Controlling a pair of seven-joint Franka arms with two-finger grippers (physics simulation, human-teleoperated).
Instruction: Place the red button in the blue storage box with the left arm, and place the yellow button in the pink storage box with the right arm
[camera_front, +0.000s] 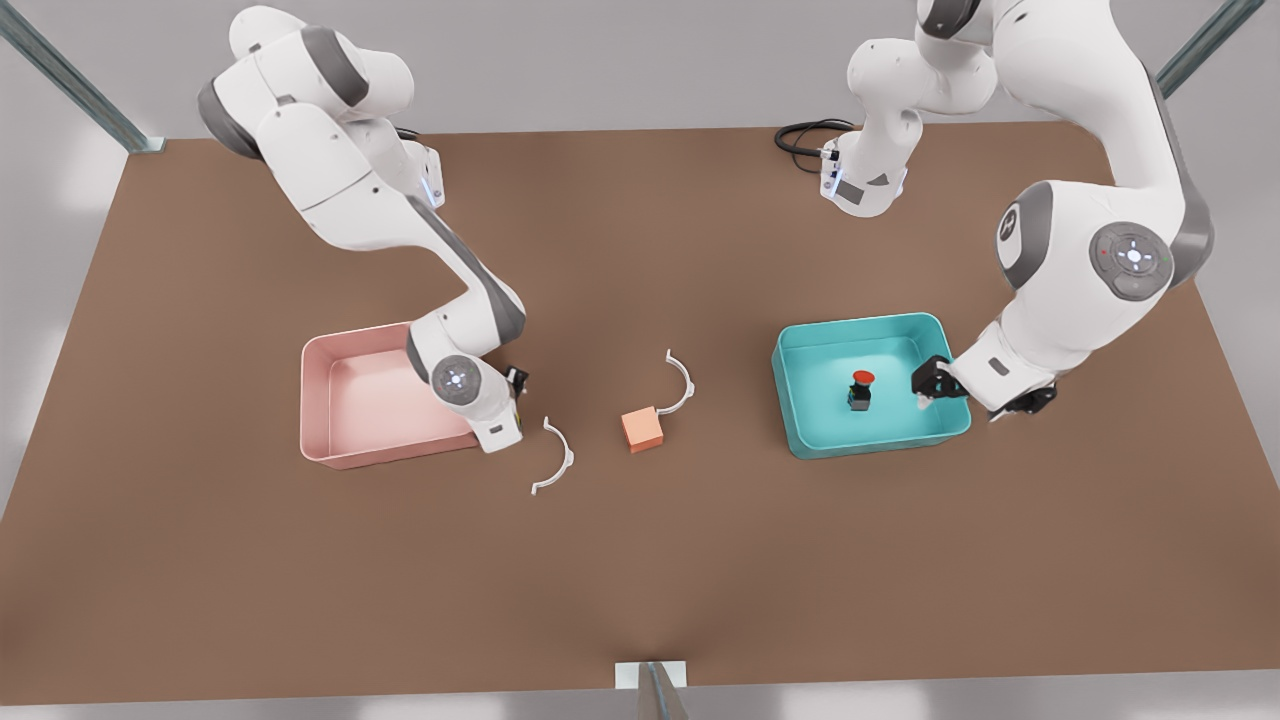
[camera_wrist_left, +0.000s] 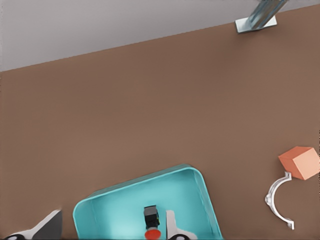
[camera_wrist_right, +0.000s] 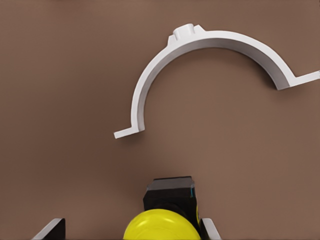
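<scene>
At the front view's left, the right gripper (camera_wrist_right: 130, 231) stands spread around the yellow button (camera_wrist_right: 160, 225) just beside the pink storage box (camera_front: 340, 455). At the right, the left gripper (camera_front: 932, 385) hangs spread over the right edge of the blue storage box (camera_front: 800, 425), apart from the red button (camera_front: 860, 390) on its floor

**Right wrist: yellow button by white clamp**

Saw yellow button (camera_wrist_right: 161, 225), round cap over black square base, between two pale fingertips (camera_wrist_right: 50, 229) of right gripper (camera_wrist_right: 131, 231). Contact not discernible. Noted white half-ring clamp (camera_wrist_right: 200, 60) flat on brown table (camera_wrist_right: 60, 75), near button, apart from it.
</scene>
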